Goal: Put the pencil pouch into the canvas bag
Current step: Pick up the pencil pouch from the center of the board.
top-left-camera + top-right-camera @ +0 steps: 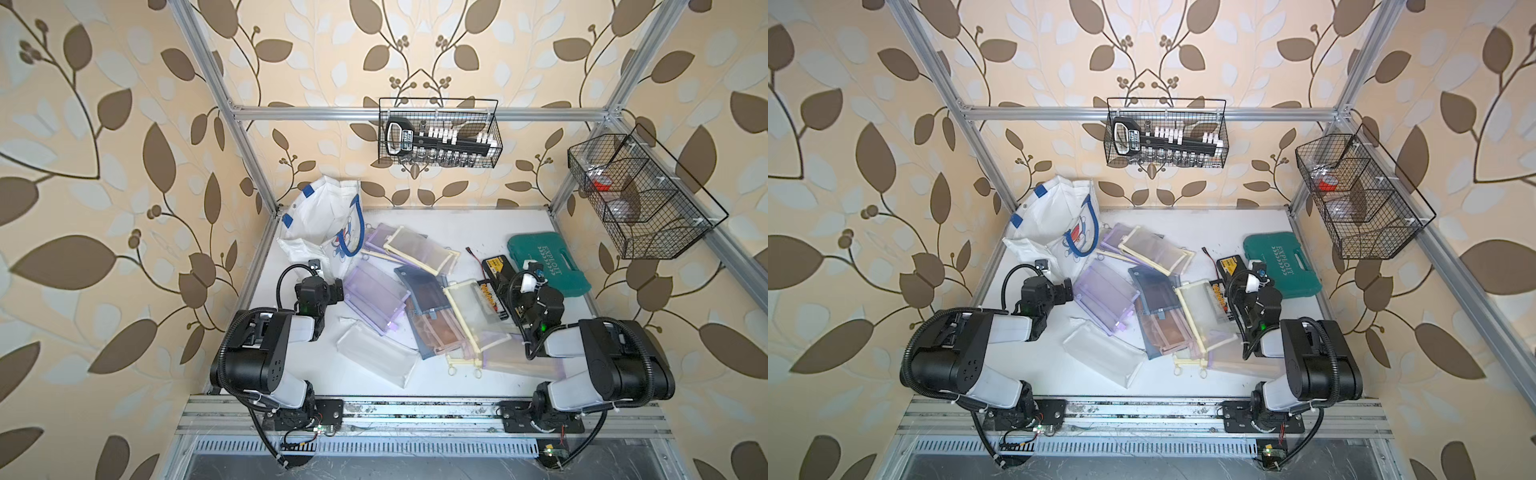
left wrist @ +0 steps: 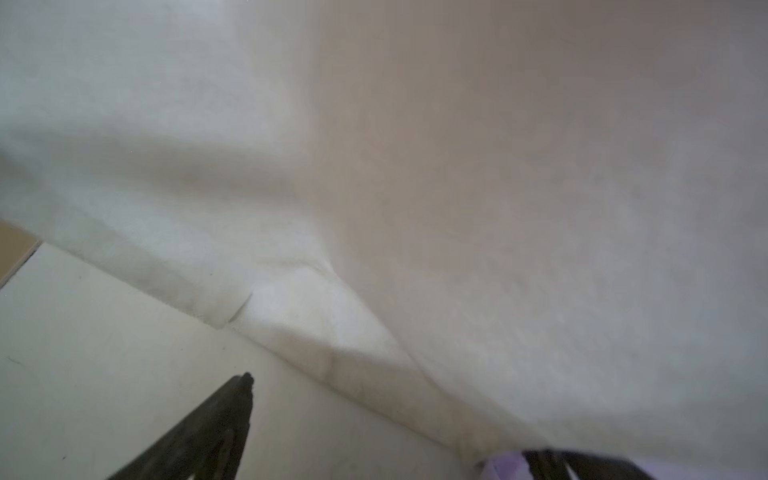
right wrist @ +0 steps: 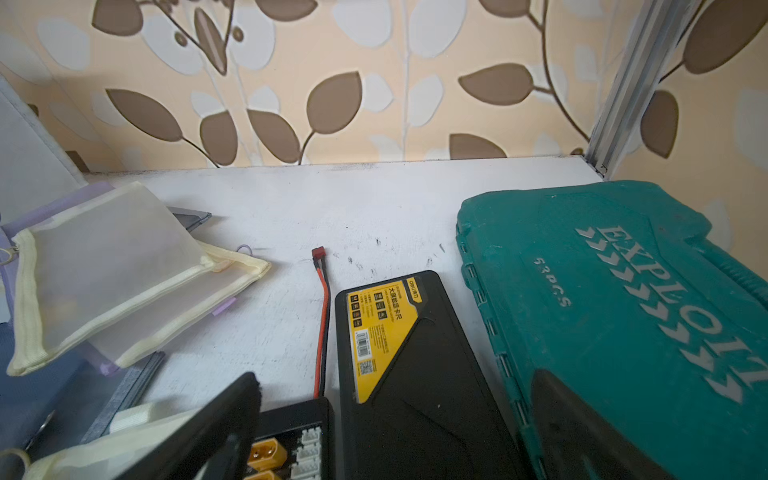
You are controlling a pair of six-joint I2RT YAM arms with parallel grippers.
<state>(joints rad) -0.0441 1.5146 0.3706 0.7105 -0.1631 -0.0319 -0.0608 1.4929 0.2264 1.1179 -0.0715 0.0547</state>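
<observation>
Several translucent mesh pencil pouches (image 1: 415, 299), trimmed purple, yellow and blue, lie overlapped mid-table, all out on the white tabletop (image 1: 478, 232). The white fabric canvas bag with blue rope handles (image 1: 316, 216) stands at the far left corner. Left gripper (image 2: 395, 415) is spread wide and empty, close by the bag (its wrist view is mostly blurred white cloth, one finger cut off, contact unclear). Right gripper (image 3: 395, 382) is spread too, holding nothing, above a flat black-and-yellow case (image 3: 390, 324) beside the teal plastic tool case (image 3: 623, 311).
</observation>
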